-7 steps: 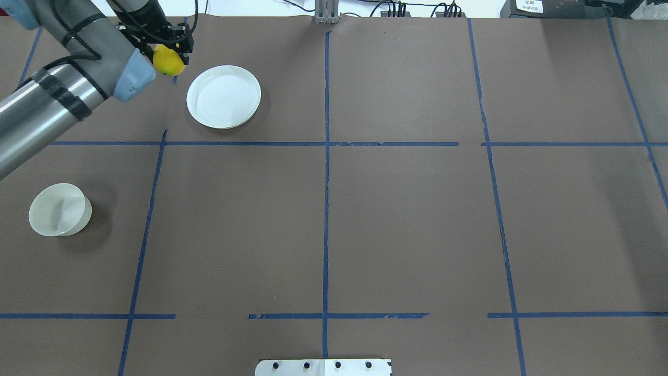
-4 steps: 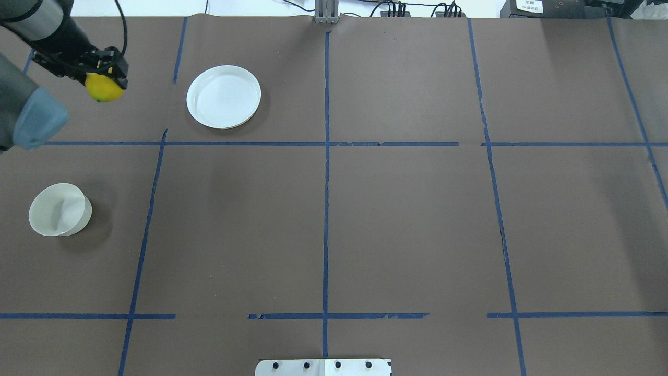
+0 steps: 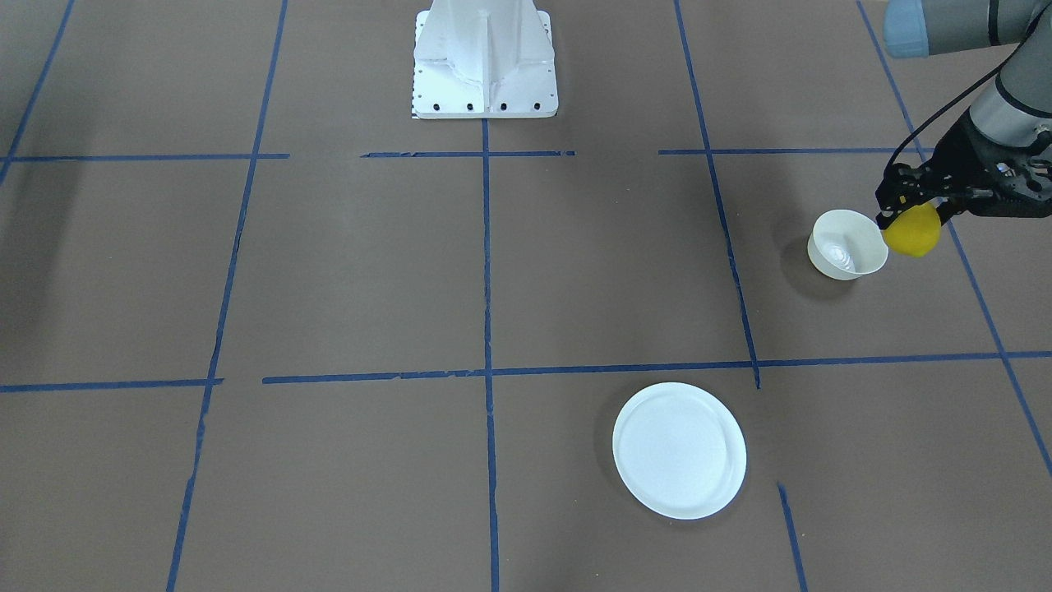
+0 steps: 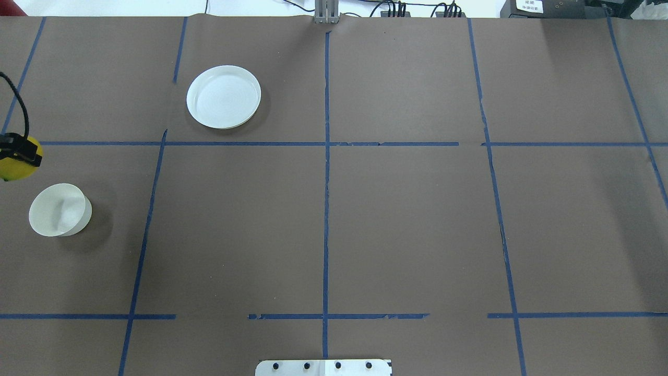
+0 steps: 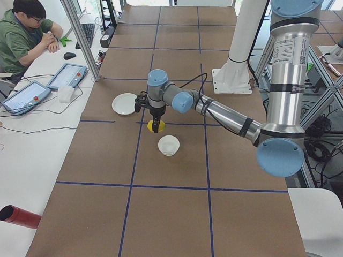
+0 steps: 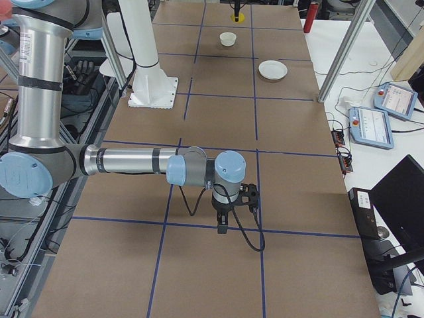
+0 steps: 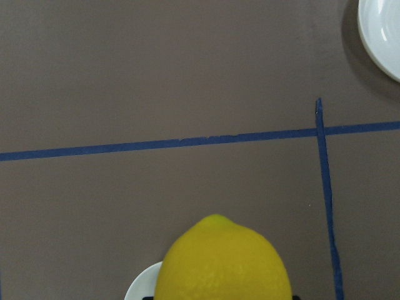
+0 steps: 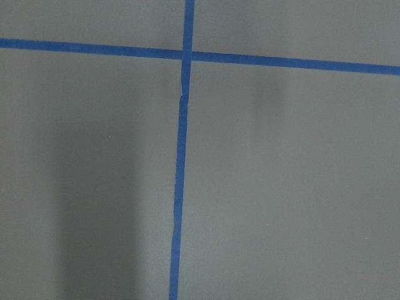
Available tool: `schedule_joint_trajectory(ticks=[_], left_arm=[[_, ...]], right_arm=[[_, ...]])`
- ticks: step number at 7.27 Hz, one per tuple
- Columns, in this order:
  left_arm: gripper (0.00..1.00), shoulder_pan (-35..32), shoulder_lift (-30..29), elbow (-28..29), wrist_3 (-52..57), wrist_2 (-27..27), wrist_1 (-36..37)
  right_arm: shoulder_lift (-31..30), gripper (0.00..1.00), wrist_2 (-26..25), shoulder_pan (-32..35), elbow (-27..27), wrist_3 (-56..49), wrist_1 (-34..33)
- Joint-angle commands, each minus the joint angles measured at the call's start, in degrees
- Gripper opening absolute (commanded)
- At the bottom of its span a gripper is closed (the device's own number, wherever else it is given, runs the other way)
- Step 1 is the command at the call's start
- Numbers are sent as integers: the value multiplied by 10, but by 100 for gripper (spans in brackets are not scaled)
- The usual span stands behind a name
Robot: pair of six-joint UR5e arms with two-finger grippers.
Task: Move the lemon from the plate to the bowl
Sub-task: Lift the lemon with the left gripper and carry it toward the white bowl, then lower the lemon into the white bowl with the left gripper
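Note:
My left gripper (image 3: 907,217) is shut on the bright yellow lemon (image 3: 912,231) and holds it above the table, just beside the small cream bowl (image 3: 846,244). In the overhead view the lemon (image 4: 19,166) sits at the left edge, just beyond the bowl (image 4: 57,209). The flat white plate (image 4: 223,96) is bare. The left wrist view shows the lemon (image 7: 222,262) with the bowl's rim (image 7: 142,289) below it. My right gripper (image 6: 223,223) hangs low over the table far from these things; I cannot tell whether it is open or shut.
The brown table cover (image 4: 407,219) carries a grid of blue tape lines (image 4: 325,183). The white robot base (image 3: 485,57) stands at the table's near edge. An operator (image 5: 24,37) sits at a side desk with tablets.
My left gripper has carried the lemon from beside the plate leftward and toward the robot, to a spot next to the bowl. Plate and bowl have not moved.

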Motion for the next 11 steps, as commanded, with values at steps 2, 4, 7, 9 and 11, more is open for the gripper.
schedule_joint_trajectory(ticks=[2,4,7,9,11], left_arm=[[5,38,52,90,-99,8,-194],[5,76,52,112,-154,7,-249],[5,107,46,115,-183,8,-249],[26,109,42,131,-182,8,-249],[70,109,37,139,-183,8,-249]], right_arm=[[0,100,-1,0,0,0,0],[1,100,0,0,0,0,0],[0,100,0,0,0,0,0],[0,100,0,0,0,0,0],[0,100,0,0,0,0,0]])
